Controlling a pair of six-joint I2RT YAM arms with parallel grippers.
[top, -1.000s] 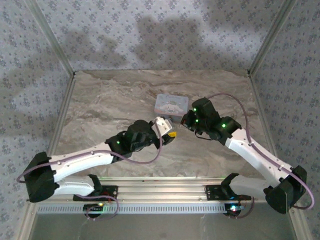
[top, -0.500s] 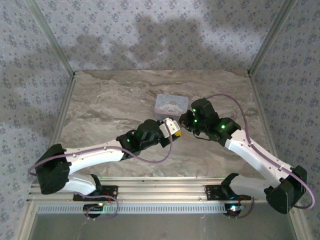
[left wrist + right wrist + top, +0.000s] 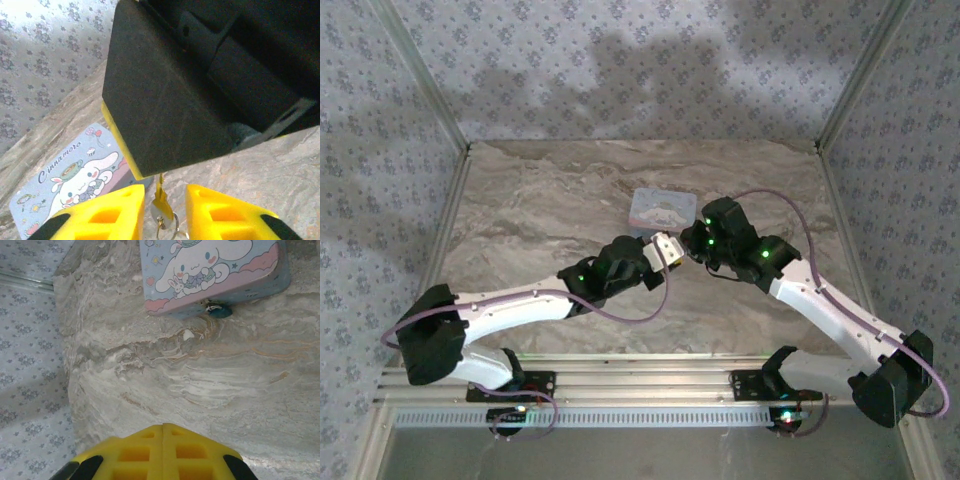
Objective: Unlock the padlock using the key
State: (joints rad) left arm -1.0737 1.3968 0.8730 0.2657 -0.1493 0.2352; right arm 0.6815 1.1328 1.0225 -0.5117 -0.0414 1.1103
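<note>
Padlock (image 3: 220, 311) at tin (image 3: 210, 270) edge, well ahead of right end effector (image 3: 162, 429)

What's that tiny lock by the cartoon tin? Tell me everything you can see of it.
The padlock is tiny, with a rounded, dark teal body that looks like painted metal and a thin silvery shackle. It lies on the marbled table, tucked against the side wall of the light-blue cartoon tin, its shackle reaching to that wall. Nothing grips it. It is too small to tell whether it is locked.
</note>
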